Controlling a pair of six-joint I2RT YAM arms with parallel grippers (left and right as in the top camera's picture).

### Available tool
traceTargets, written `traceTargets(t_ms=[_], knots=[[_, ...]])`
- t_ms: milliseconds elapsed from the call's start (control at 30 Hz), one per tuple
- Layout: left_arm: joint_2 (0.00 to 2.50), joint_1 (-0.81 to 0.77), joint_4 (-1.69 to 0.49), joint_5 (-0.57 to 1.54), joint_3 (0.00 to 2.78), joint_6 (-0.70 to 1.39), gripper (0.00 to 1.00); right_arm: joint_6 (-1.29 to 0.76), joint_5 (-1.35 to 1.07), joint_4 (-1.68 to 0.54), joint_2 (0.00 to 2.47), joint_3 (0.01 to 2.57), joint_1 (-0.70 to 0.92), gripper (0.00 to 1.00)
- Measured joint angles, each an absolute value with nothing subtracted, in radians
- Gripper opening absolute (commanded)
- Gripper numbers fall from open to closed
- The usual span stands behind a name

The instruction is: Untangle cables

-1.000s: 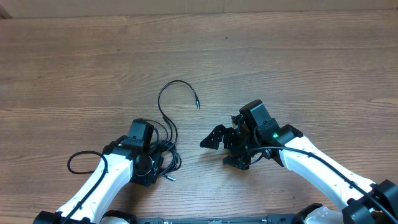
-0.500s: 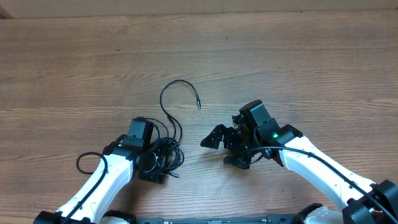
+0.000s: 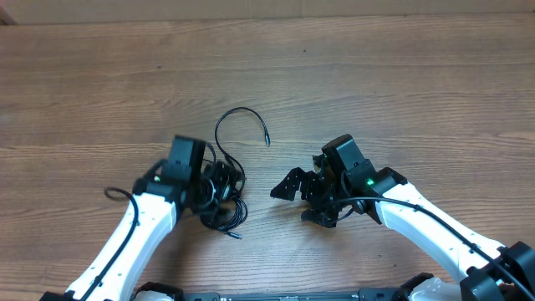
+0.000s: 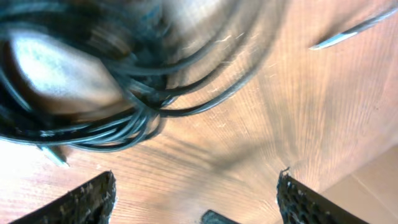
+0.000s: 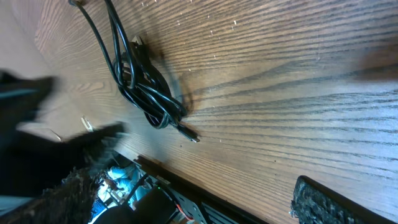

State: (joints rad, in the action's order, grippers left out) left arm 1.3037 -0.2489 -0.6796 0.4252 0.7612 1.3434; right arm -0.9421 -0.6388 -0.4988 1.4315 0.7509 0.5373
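Table (image 3: 401,92): brown wood grain.
Cables (image 3: 227,205): one black bunch on the wood.
Plug tip (image 3: 266,140): beyond the bunch, ending a loose loop.

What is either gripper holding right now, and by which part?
Nothing is held. The left gripper is open, with the bunched thin black cables lying beyond its fingertips. The right gripper is open and empty, apart from the bundle.
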Motion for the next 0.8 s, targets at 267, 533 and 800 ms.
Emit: traceTargets(t_ms=[267,533,800], knots=[[1.304,-0.249,-0.960,0.102,1.014,1.003,0.97,-0.942,-0.632,-0.498,1.431,0.751,0.537,1.00],[1.304,-0.249,-1.092,0.088,0.985,1.320,0.96,-0.942,-0.616,-0.510,1.431,0.751,0.537,1.00],[1.304,-0.249,-0.997,-0.032,0.925,1.435,0.97,-0.942,-0.613,-0.532,1.431,0.751,0.537,1.00]])
